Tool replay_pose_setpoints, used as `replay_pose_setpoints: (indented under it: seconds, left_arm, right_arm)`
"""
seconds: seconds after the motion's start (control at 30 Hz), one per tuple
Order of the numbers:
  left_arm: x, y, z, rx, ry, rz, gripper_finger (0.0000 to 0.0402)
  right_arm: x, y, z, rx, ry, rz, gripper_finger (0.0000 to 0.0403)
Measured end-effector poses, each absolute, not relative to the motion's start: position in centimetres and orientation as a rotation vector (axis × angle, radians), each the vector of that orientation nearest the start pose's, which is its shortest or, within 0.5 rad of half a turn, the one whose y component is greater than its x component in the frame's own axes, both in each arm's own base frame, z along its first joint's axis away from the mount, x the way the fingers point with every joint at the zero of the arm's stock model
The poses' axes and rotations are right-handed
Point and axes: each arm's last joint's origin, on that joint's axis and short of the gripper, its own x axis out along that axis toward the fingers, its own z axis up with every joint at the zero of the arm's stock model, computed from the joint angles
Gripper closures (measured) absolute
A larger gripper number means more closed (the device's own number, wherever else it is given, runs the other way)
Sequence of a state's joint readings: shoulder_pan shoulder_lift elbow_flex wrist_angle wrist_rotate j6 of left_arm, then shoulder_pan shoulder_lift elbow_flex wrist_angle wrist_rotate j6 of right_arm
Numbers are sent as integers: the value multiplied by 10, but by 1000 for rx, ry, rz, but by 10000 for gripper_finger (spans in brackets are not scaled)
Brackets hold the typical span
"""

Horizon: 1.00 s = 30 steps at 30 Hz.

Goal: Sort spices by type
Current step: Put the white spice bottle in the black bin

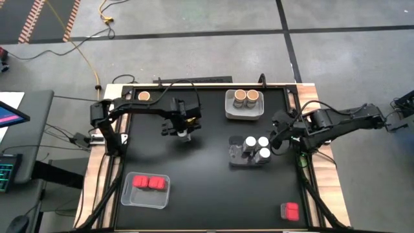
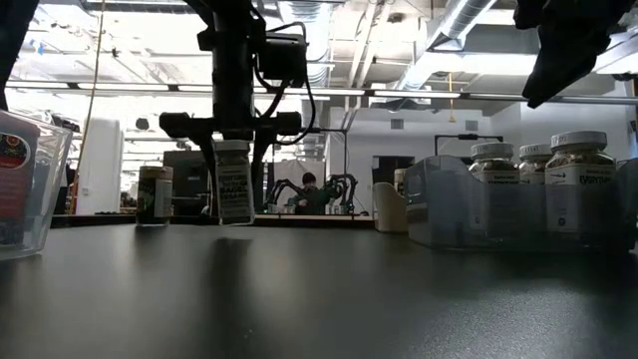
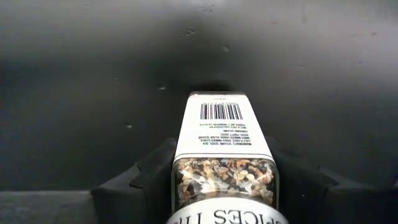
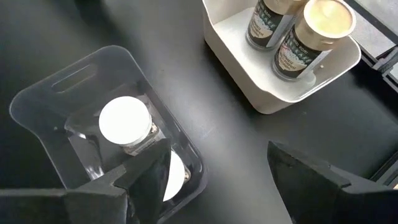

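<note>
High view shows the left gripper [image 1: 184,131] at about 10 o'clock of the worktop [image 1: 207,188] centre, its fingers pinching a white-lidded jar [image 1: 184,134]. The low view places that jar [image 2: 233,181] upright, its base just above or barely on the surface; contact cannot be confirmed. The left wrist view shows the label and barcode facing the camera with the dark fingers [image 3: 143,180] clamped on either side of the glass body, a grip that keeps the jar vertical for transport.

The right gripper [image 1: 279,141] waits at about 3 o'clock, just beside the clear tray [image 1: 234,155]. Its fingers [image 4: 146,171] stand spread with nothing between them, one finger hanging over the tray's near end.

Count by type:
- White-lidded jars: three lids [image 1: 257,144] visible in the clear tray, plus the one held. Four in all.
- Cork-topped jars: two [image 1: 246,97] in the white tray [image 1: 231,111] at 12 o'clock, one loose jar [image 1: 143,96] at the 11 o'clock corner. Three in all.
- Red boxes: two [image 1: 147,183] in a second clear tray [image 1: 129,196] at 8 o'clock, one loose box [image 1: 290,210] near the 5 o'clock corner. Three in all.

Each tray holds one type only, so the trays serve as the sorting bins. Judgement: the held jar is bound for the clear tray at 3 o'clock, where its kind is gathered. Remaining work appears to be that delivery, the loose cork-topped jar and the loose red box.
</note>
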<state>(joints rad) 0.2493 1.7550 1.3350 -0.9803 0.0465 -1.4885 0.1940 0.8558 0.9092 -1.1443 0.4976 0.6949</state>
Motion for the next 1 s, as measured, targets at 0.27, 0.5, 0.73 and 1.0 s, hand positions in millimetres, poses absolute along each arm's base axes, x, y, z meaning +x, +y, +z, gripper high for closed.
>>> replay_pose_setpoints:
  seconds: [0.27,0.5,0.73,1.0]
  left_arm:
    - [329,84,224,-1365,930,1142,181]
    - [340,84,228,-1405,804,1099,181]
    - [345,85,230,-1449,753,1059,180]
    - [337,91,228,-1584,865,1052,180]
  right_arm:
    - [132,12,293,234,880,-592,106]
    - [132,12,293,211,888,-580,106]
    - [131,12,293,210,890,-580,106]
    - [132,12,293,190,895,-570,106]
